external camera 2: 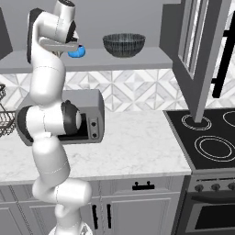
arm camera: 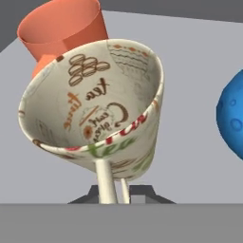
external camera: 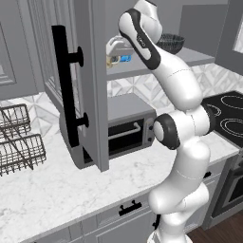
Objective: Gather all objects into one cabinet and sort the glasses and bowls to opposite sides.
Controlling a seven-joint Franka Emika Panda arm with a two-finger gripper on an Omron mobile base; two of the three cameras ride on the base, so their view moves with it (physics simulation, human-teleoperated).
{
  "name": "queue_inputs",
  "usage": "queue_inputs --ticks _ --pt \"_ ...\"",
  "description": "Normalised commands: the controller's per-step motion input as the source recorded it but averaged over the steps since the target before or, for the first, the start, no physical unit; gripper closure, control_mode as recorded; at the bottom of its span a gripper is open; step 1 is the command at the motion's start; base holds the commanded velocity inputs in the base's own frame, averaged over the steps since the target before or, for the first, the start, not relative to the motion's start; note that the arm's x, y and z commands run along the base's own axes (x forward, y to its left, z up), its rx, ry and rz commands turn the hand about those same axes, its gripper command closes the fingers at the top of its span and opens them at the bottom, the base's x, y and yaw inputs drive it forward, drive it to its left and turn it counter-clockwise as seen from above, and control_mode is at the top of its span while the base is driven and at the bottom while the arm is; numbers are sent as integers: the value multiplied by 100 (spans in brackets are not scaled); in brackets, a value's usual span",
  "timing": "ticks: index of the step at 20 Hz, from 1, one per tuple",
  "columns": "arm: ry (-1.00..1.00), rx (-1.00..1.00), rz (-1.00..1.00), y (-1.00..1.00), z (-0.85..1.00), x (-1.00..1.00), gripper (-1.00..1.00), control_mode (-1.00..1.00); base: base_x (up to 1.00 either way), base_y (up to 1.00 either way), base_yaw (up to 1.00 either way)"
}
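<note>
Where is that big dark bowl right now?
The dark-grey bowl sits on the grey cabinet shelf, right of the small blue vessel in the right base view, well apart from the cups.

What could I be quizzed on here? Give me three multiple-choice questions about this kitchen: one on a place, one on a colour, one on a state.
1. Where does the dark-grey bowl stand?
A. On the stove
B. On the cabinet shelf
C. In the dish rack

2. What colour is the cup just behind the cream mug?
A. Green
B. Black
C. Orange

3. How is the cabinet door?
A. Shut
B. Swung open
C. Taken off

Answers:
1. B: the right base view shows the bowl sitting on the grey shelf, above the counter.
2. C: the hand view shows a plain orange cup right behind the mug.
3. B: the left base view shows the door standing out over the counter, with its black handle facing the camera.
</note>
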Motion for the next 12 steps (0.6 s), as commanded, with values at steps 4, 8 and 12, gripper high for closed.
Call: queue_inputs --ticks 4,8,12 --pt "1 0 0 0 -31 16 100 -100 0 0 0" --pt "0 0 0 1 -12 1 100 -100 0 0 0" --pt "0 0 0 10 -16 0 -100 -100 0 0 0"
